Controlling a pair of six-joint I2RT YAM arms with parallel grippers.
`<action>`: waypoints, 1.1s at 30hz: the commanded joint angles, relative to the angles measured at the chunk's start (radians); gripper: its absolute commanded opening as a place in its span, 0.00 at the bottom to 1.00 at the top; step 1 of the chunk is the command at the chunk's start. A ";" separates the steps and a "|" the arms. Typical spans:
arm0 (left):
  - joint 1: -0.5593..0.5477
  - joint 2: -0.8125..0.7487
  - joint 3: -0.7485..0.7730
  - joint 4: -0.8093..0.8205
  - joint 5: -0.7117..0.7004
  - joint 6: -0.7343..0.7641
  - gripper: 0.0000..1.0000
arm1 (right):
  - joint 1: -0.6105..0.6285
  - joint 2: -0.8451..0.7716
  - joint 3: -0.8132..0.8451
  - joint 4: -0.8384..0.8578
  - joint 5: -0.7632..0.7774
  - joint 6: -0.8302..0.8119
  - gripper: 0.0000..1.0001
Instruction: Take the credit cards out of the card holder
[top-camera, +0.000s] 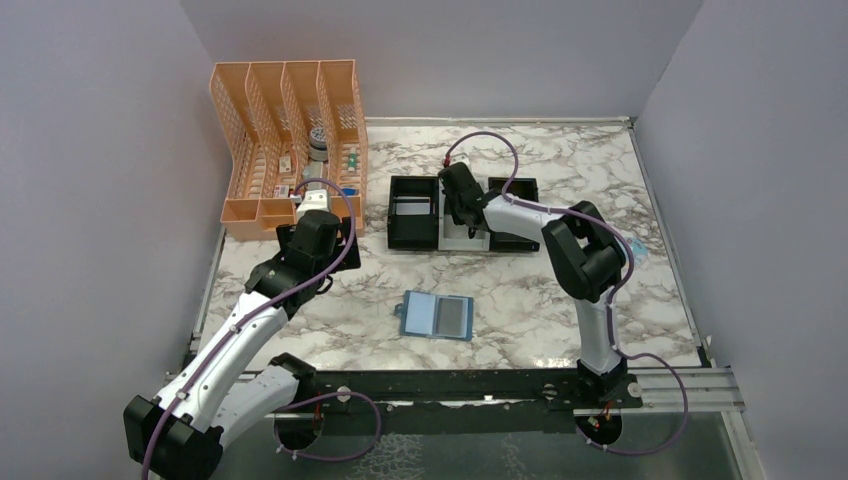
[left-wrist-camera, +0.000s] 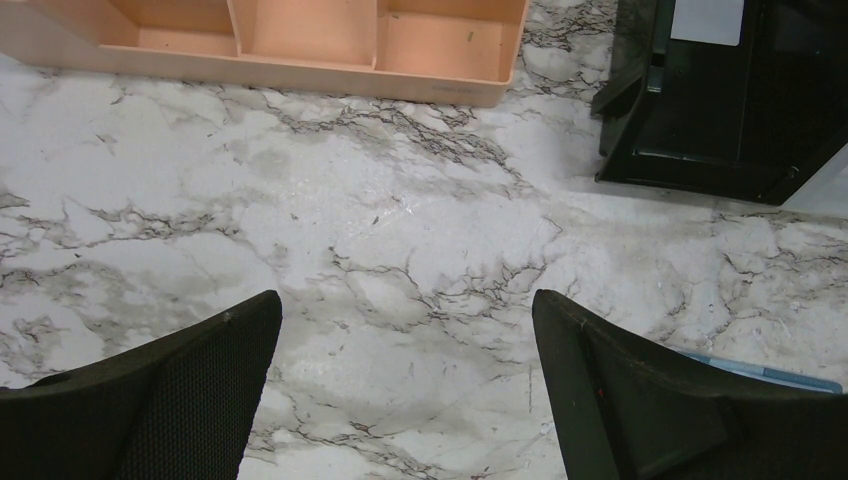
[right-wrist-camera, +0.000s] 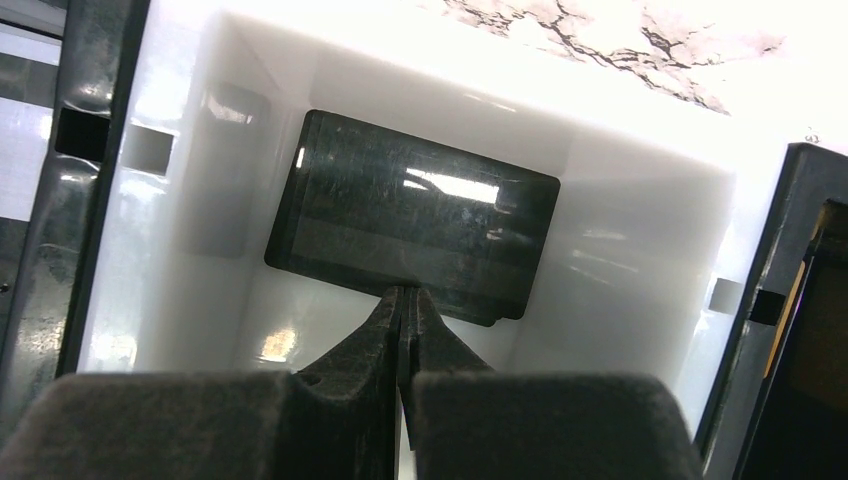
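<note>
The card holder (top-camera: 436, 316), a teal-blue wallet, lies open and flat on the marble in the middle, with a greyish right panel; its edge (left-wrist-camera: 770, 372) shows beside my left finger. A black card (right-wrist-camera: 410, 225) lies flat on the floor of the tray's white middle compartment (right-wrist-camera: 640, 200). My right gripper (right-wrist-camera: 402, 292) (top-camera: 462, 205) is shut, its tips at that card's near edge, with nothing seen between them. A silver-grey card (top-camera: 411, 208) rests in the left black compartment. A gold edge (right-wrist-camera: 790, 300) shows in the right compartment. My left gripper (left-wrist-camera: 405, 310) (top-camera: 322, 215) hangs open over bare marble.
The black-and-white three-compartment tray (top-camera: 410, 238) stands at the back centre. An orange mesh organizer (top-camera: 285, 140) with small items stands at the back left, its front lip (left-wrist-camera: 300, 75) just ahead of my left gripper. Grey walls close in three sides.
</note>
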 joint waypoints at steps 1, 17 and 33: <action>0.009 -0.002 0.007 0.012 0.013 0.009 0.99 | -0.001 0.019 0.004 0.003 0.044 -0.015 0.01; 0.011 -0.003 0.007 0.012 0.025 0.012 0.99 | -0.001 -0.125 -0.100 0.016 -0.297 -0.018 0.01; 0.012 0.000 0.006 0.018 0.040 0.015 0.99 | -0.001 -0.221 -0.221 0.008 -0.420 -0.015 0.02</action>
